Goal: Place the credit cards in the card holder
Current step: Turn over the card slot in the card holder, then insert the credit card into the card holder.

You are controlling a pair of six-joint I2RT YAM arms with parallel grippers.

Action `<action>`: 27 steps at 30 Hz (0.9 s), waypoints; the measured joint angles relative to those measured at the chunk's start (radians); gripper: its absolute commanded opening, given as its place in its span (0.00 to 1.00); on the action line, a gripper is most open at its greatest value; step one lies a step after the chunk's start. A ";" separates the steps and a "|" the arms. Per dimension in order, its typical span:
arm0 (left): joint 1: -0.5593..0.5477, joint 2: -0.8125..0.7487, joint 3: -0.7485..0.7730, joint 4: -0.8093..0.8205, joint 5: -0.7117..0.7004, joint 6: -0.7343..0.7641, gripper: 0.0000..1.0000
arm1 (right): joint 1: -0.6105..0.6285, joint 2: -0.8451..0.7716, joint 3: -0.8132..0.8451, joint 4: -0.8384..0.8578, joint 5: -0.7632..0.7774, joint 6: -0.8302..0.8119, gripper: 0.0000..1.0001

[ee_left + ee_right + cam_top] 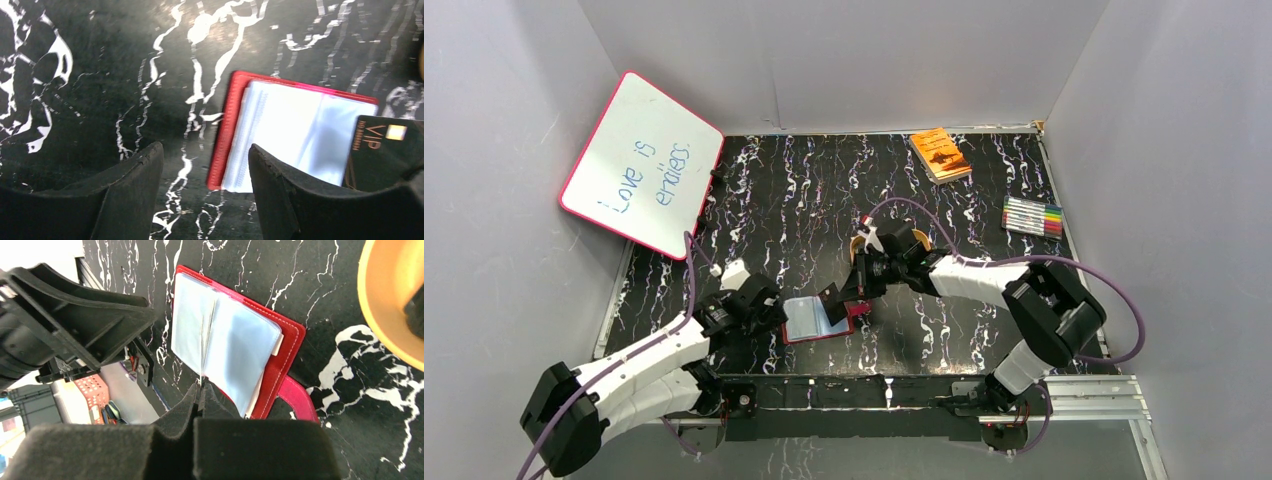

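Note:
The card holder (809,320) lies open on the table, red with pale clear sleeves (235,340). My right gripper (202,385) is shut on a black credit card marked VIP (380,150), seen edge-on (207,335) over the sleeves' middle fold. The card stands tilted at the holder's right side (831,298). My left gripper (205,150) is open just left of the holder, nothing between its jaws. Its right finger (280,190) overlaps the holder's near left corner (235,125); contact cannot be told. The holder's strap (297,400) sticks out beside my right gripper.
A gold tray (390,300) sits just behind the holder, partly under the right arm (964,272). A whiteboard (642,165) leans at the back left. An orange book (940,153) and a pack of markers (1033,216) lie at the back right.

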 measured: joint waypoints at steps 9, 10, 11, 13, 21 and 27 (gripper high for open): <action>0.040 0.003 -0.075 0.043 0.054 -0.061 0.59 | 0.001 0.078 -0.014 0.107 -0.026 0.053 0.00; 0.043 0.008 -0.075 0.052 0.058 -0.062 0.58 | 0.001 0.082 -0.017 0.117 -0.027 0.060 0.00; 0.045 0.011 -0.076 0.063 0.062 -0.061 0.58 | 0.001 0.085 -0.018 0.124 -0.029 0.064 0.00; 0.046 0.014 -0.076 0.071 0.066 -0.061 0.58 | 0.001 0.091 -0.020 0.134 -0.029 0.068 0.00; 0.050 0.027 -0.079 0.109 0.084 -0.061 0.56 | 0.001 0.115 -0.047 0.168 -0.051 0.085 0.00; 0.051 0.034 -0.079 0.123 0.093 -0.059 0.55 | 0.001 0.130 -0.050 0.179 -0.066 0.089 0.00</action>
